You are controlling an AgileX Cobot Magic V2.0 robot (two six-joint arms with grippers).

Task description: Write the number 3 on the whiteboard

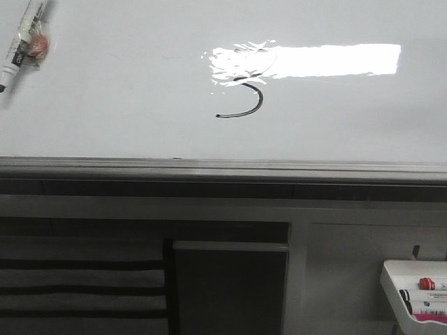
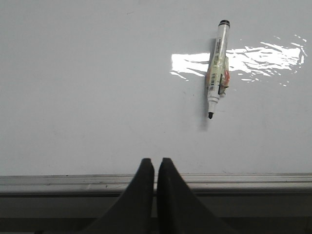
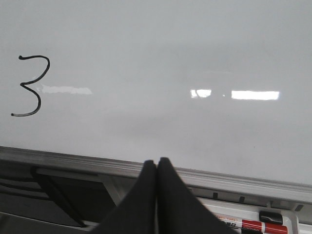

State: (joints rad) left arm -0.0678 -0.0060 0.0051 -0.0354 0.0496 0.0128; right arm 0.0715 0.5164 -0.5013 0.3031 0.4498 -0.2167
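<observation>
The number 3 [image 1: 246, 94] is drawn in thin black marker on the whiteboard [image 1: 126, 91]; its upper part fades into a bright glare patch in the front view. It shows whole in the right wrist view [image 3: 30, 86]. A white marker [image 1: 22, 40] with its black tip uncapped lies on the board at the far left, and also shows in the left wrist view [image 2: 217, 68]. My left gripper [image 2: 155, 162] is shut and empty over the board's near rail. My right gripper [image 3: 157, 161] is shut and empty over the rail, to the right of the 3.
The board's grey metal rail [image 1: 223, 169] runs across the front. A small white tray [image 1: 391, 279] with several markers hangs below it at the right, and shows in the right wrist view [image 3: 292, 219]. Dark shelving sits under the board.
</observation>
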